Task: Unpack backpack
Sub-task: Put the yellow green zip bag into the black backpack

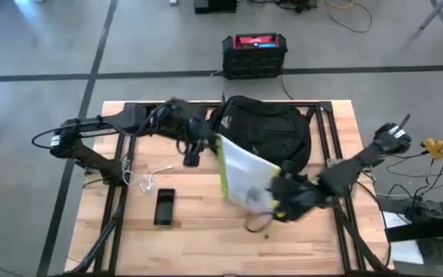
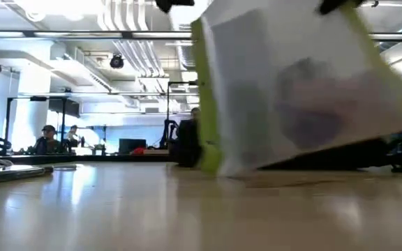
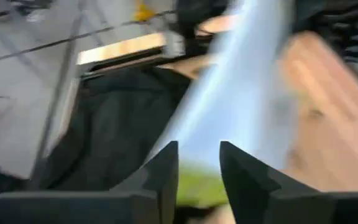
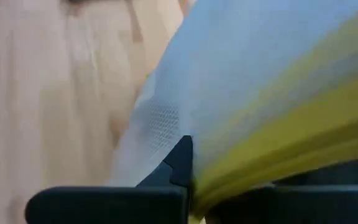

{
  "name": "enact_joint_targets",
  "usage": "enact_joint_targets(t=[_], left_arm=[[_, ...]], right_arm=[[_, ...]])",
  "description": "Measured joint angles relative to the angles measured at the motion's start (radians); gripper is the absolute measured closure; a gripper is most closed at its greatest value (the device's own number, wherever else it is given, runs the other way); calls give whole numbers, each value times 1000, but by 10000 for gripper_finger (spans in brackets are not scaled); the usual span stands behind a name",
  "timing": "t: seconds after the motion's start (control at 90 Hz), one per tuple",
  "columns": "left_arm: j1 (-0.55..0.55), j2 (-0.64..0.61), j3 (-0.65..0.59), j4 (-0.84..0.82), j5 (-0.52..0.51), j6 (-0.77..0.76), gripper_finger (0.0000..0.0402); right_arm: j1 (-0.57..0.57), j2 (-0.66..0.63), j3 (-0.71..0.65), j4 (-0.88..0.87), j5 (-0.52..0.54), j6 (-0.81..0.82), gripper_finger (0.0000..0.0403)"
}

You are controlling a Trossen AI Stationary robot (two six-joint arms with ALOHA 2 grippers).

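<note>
The right tool point(image 1: 277, 201) grips the pouch point(image 1: 244, 175), out of the backpack point(image 1: 264, 127). Lower it gently onto the counter point(image 1: 206, 231). The left tool point(image 1: 191, 158) is open.

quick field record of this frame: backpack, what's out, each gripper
backpack: black backpack at the table's far middle
item coming out: white pouch with a yellow-green edge, tilted, in front of the backpack
right gripper: at the pouch's near corner, shut on the pouch
left gripper: open, beside the pouch's far edge, holding nothing
already on table: black phone and white cable, on the near left
table: wood top
</note>
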Motion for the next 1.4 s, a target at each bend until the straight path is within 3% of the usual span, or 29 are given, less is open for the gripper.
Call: enact_joint_targets(t=[0.278, 0.467, 0.556, 0.644, 0.778, 0.922, 1.078, 1.278, 1.344, 1.4], left_arm=[[176, 187, -100, 172, -4, 15, 256], [277, 389, -71, 161, -200, 70, 260], [321, 450, -49, 155, -197, 54, 264], [343, 488, -47, 88, -178, 20, 270], [346, 515, -61, -160, -185, -129, 282], [264, 485, -167, -394, -207, -474, 284], [75, 422, -270, -300, -195, -619, 284], [-128, 341, -218, 18, 22, -543, 282], [-177, 303, -161, 10, 20, -461, 279], [-208, 279, -116, -47, -47, -390, 277]], right_arm=[[251, -133, 0, -336, 61, 490, 403], [311, -140, 2, -483, 60, 690, 403], [314, -137, 0, -508, 58, 734, 403], [314, -134, 0, -499, 58, 735, 403], [314, -132, -1, -498, 59, 725, 403], [314, -131, -2, -496, 63, 698, 403], [314, -130, -6, -495, 108, 661, 403], [314, -128, -8, -495, 113, 648, 403], [314, -128, -9, -496, 113, 648, 403], [314, -128, -10, -495, 113, 648, 403]])
